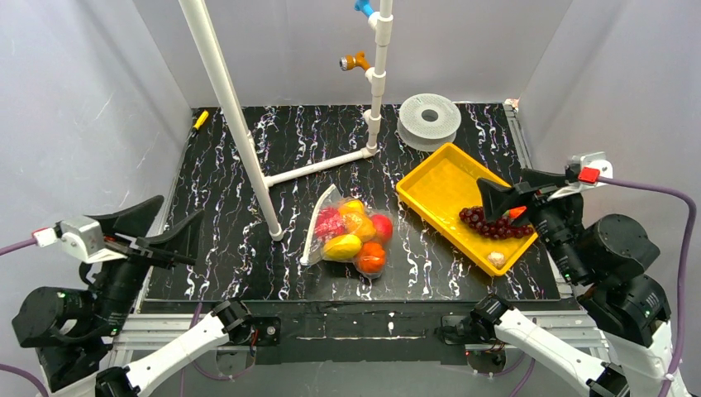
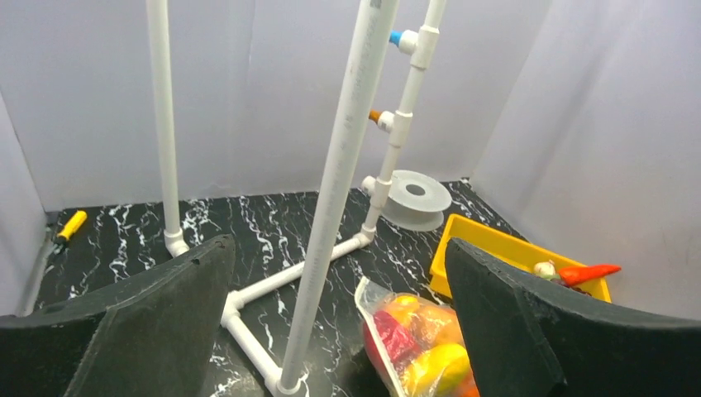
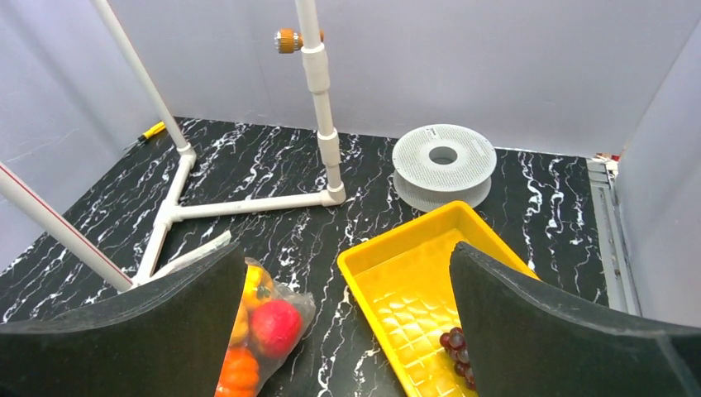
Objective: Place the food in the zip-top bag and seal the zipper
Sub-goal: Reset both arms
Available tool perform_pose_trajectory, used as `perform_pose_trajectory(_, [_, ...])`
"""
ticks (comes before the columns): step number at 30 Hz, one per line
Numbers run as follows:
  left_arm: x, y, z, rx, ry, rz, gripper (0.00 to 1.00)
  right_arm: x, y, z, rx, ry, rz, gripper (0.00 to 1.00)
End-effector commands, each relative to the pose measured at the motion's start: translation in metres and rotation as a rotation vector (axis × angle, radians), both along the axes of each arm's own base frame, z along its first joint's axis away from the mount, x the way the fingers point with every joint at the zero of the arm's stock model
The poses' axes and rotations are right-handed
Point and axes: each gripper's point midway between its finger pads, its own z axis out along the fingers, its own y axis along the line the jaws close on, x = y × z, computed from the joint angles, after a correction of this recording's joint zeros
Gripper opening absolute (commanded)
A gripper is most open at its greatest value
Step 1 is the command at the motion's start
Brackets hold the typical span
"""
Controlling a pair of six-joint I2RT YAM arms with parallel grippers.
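Observation:
The zip-top bag (image 1: 351, 233) lies flat mid-table, holding red, yellow and orange food; it also shows as the bag (image 2: 417, 339) and the bag (image 3: 256, 327). Its whitish zipper (image 1: 315, 225) runs along the left edge, the zipper (image 2: 376, 327) curving slightly. Purple grapes (image 1: 489, 222), an orange-red piece (image 1: 517, 212) and a small beige piece (image 1: 496, 259) lie in the yellow tray (image 1: 434, 178). My left gripper (image 1: 181, 207) hovers open at the table's left edge, well away from the bag. Over the tray's right end, my right gripper (image 1: 503, 184) is open and empty.
A white PVC pipe frame (image 1: 318, 169) stands behind the bag, with a slanted pipe (image 1: 231, 116) just left of it. A grey spool (image 1: 428, 120) sits at the back, beside the tray's far corner. A yellow-handled tool (image 1: 200, 119) lies at the back left.

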Motion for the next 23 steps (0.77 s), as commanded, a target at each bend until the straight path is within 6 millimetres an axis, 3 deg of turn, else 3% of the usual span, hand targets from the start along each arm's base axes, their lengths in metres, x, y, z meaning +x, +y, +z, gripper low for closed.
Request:
perform_pose_trajectory(1, [-0.006,0.019,0.015,-0.017,-0.051,0.053,0.98,-0.008,-0.019,0.011,0.023,-0.042,-0.051,0.98])
perform_pose_trajectory(23, [-0.008,0.027,0.018,-0.026,-0.051,0.072,0.98,-0.016,-0.036,0.022,0.100,-0.120,-0.095,0.98])
